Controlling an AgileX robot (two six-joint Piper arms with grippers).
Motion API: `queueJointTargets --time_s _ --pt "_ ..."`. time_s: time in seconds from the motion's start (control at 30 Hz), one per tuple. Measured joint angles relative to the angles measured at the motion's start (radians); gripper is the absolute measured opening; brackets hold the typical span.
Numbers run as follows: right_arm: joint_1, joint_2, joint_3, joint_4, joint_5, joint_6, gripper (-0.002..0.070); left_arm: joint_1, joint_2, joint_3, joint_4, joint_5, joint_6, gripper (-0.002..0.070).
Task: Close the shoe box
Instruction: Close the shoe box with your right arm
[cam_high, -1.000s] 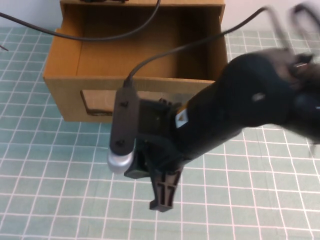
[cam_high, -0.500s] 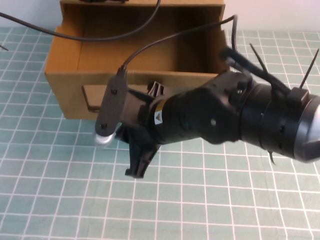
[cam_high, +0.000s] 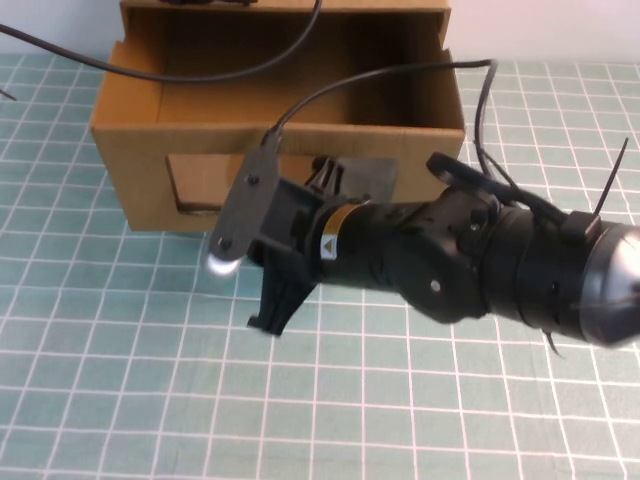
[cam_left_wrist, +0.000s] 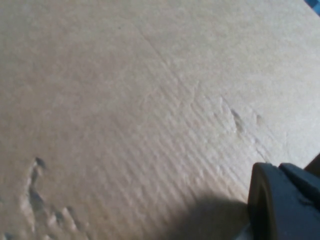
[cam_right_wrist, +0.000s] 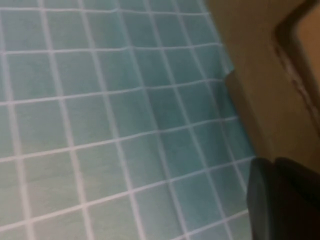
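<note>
The shoe box (cam_high: 130, 170) is brown cardboard, and its drawer is pulled out toward me from the sleeve (cam_high: 290, 10) at the back. A cut-out (cam_high: 195, 180) shows in the front panel, partly hidden behind my right gripper. My right gripper (cam_high: 285, 285) lies across the front panel, close against it and pointing down-left over the mat. In the right wrist view that gripper (cam_right_wrist: 285, 200) sits beside the box panel (cam_right_wrist: 265, 75). My left gripper (cam_left_wrist: 285, 200) is out of the high view and hovers close over plain cardboard (cam_left_wrist: 125, 100).
A green mat with a white grid (cam_high: 120, 350) covers the table in front of and beside the box. Black cables (cam_high: 200, 75) drape over the open drawer. My right arm's thick black wrist (cam_high: 500, 270) fills the space on the right.
My right wrist has rolled and swung left, up against the box front. The front panel has shifted back a little, and its cut-out shows more.
</note>
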Motion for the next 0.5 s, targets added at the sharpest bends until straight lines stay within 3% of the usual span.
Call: queueJointTargets --time_s 0.5 --pt "-0.107 0.171 -0.136 0.041 -0.096 0.025 -0.0014 0.0 0.002 -0.002 0.0 0.012 0.0 -0.0005"
